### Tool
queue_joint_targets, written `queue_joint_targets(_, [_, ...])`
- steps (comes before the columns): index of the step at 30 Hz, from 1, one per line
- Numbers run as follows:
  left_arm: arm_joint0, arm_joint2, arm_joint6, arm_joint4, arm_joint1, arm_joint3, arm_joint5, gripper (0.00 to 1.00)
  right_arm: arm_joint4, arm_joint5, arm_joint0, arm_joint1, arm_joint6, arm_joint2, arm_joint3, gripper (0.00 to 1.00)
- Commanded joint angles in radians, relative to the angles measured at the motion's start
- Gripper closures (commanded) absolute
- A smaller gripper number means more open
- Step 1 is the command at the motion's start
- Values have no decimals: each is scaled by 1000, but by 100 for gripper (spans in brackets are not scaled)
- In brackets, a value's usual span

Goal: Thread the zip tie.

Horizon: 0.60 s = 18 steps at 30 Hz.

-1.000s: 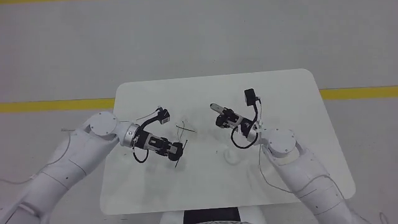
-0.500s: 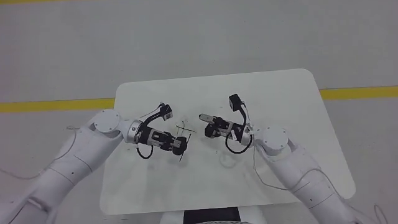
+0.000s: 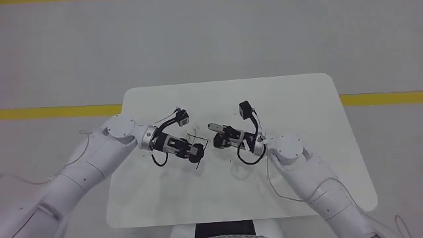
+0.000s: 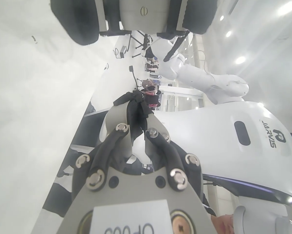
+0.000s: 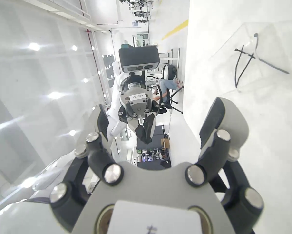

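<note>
Black zip tie (image 4: 135, 81) clenched in the left claw (image 4: 136, 103); the right claw (image 5: 160, 113), just opposite, gapes empty. Threading looks unstarted; next, it must pinch the tail.

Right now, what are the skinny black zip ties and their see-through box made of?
The zip ties look like thin, bendy black plastic with a dull finish: they lie in slim curved strips. The box looks like clear, glossy hard plastic, maybe acrylic: the white table shows through and its edges glint.

Narrow gap between left hand (image 4: 135, 101) and right hand (image 3: 213, 129), zip tie (image 4: 134, 80) intruding.
</note>
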Motion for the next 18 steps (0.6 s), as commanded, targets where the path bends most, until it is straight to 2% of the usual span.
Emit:
queue_joint_targets(1, [8, -7, -9, 13, 1, 1, 0, 100, 130, -22, 5, -7, 56, -7, 32, 0])
queue_joint_targets(8, [15, -18, -9, -16, -17, 39, 0, 100, 272, -73, 57, -27, 173, -36, 131, 0])
queue_joint_targets(14, [13, -20, -9, -8, -22, 40, 0, 100, 272, -73, 57, -27, 173, -36, 131, 0])
queue_joint_targets(18, [13, -20, -9, -8, -22, 40, 0, 100, 188, -39, 58, -25, 99, -44, 124, 0])
